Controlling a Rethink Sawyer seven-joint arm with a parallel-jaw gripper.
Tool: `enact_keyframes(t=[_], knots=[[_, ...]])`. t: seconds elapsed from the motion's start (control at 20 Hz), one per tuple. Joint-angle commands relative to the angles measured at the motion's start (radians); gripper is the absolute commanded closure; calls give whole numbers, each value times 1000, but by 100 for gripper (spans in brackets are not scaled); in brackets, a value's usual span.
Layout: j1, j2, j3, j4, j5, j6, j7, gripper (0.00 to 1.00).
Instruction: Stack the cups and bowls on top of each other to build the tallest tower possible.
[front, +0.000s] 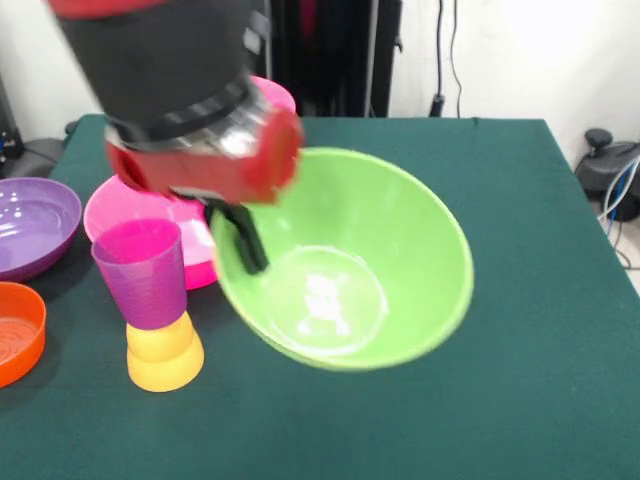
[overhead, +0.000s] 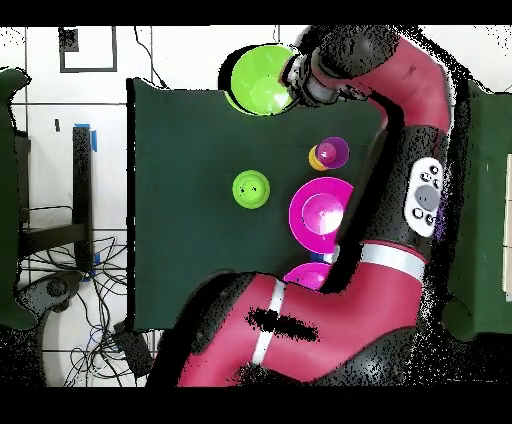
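From the front, nearest the lens stands the yellow-orange cup (front: 164, 354), upside down on the green table (front: 540, 300), with the ridged purple cup (front: 142, 271) sitting upright on top of it. Just beside them I hold the large lime green bowl (front: 345, 258) tilted, its mouth turned to the camera. My gripper (front: 240, 235) is clamped on its rim, one dark finger (front: 247, 243) showing inside the wall. I judge it thin, light and stiff plastic, glossy and likely slippery, so the rim is the only sensible hold, and a one-sided pinch lets it swing. Behind my wrist lie a hot pink bowl (front: 130, 215) and a second one (front: 275, 97); at the left edge are the wide purple bowl (front: 35, 225) and the shallow orange bowl (front: 18, 332). I can read no brand, label or writing.

From overhead, the lime green bowl (overhead: 262, 80) hangs over the table's edge at my arm's end. The purple cup (overhead: 329, 153) stands near a pink bowl (overhead: 321, 215), and a small green bowl (overhead: 251, 189) sits apart, alone. Again, no writing legible.
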Motion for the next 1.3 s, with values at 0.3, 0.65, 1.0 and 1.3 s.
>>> enact_keyframes(t=[0.3, 0.65, 1.0, 1.3], knots=[[-154, -205, 284, 393, -52, 42, -634, 100], [-164, -200, 341, 319, -107, 126, -649, 100], [-184, -215, 395, 347, -145, 60, -755, 100], [-231, -227, 462, 409, -154, 38, -825, 100]])
